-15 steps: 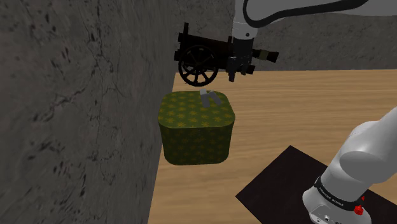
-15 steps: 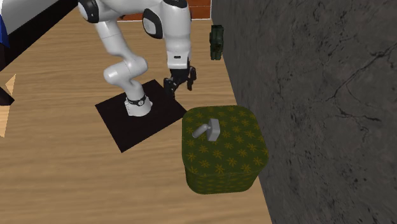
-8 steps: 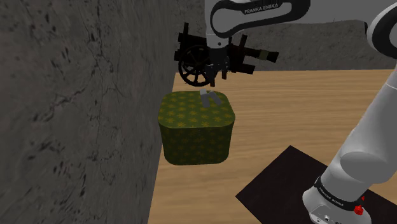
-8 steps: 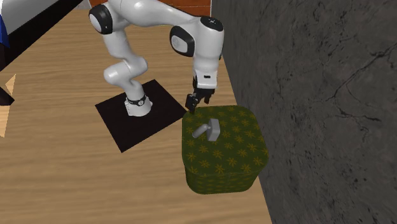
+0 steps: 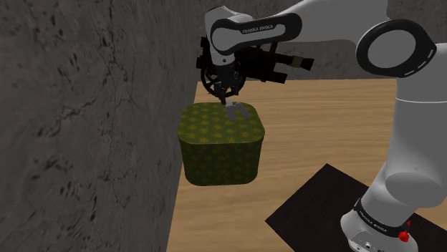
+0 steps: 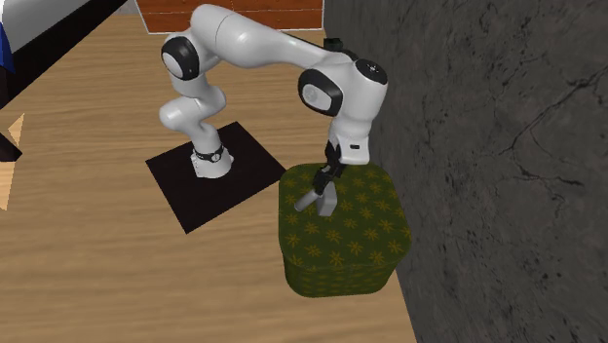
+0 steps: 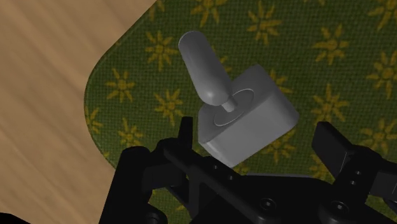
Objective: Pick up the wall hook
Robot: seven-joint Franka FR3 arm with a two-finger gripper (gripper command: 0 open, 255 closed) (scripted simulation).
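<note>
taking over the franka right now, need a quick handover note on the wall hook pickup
Gripper: jaws open, holding nothing, low over the wall hook, one jaw on each side of its square base and not visibly touching it.
Wall hook: grey, lying on top of the green star-patterned ottoman, on the side nearer the stand, with its peg slanting away from the gripper.
Done: approach and lining up over the hook.
Left: lower a little if needed, shut the jaws on the base, lift the hook off the ottoman.

Grey wall hook (image 7: 238, 118) on green box (image 7: 127, 95)
</note>
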